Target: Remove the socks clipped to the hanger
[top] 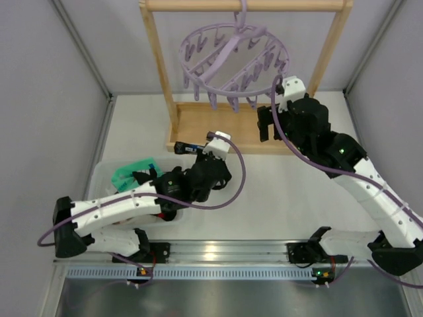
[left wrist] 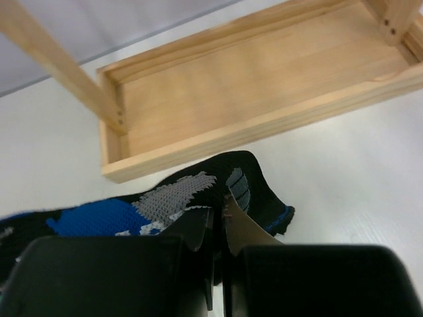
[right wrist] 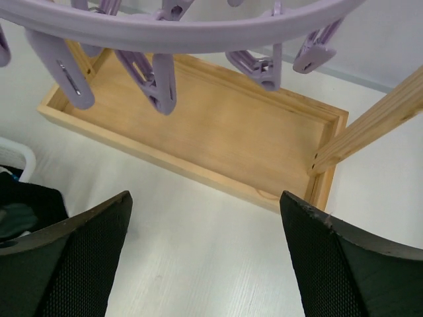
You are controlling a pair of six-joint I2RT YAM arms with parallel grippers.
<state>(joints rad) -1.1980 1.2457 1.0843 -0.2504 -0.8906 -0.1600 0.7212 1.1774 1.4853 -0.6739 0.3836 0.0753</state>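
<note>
Left wrist view: left gripper (left wrist: pixel 218 228) jaws pinched together on the edge of a black sock (left wrist: pixel 165 201) with blue and grey patches, most of it draped ahead and left of the fingertips. The grip is thin, so the sock could slip onto the table (left wrist: pixel 357 198). Right gripper (right wrist: pixel 205 211) jaws are wide apart with nothing between them. The hanger (right wrist: pixel 198 36) is just above them and its clips (right wrist: pixel 162 86) look bare; raising the arm could bump it swinging.
</note>
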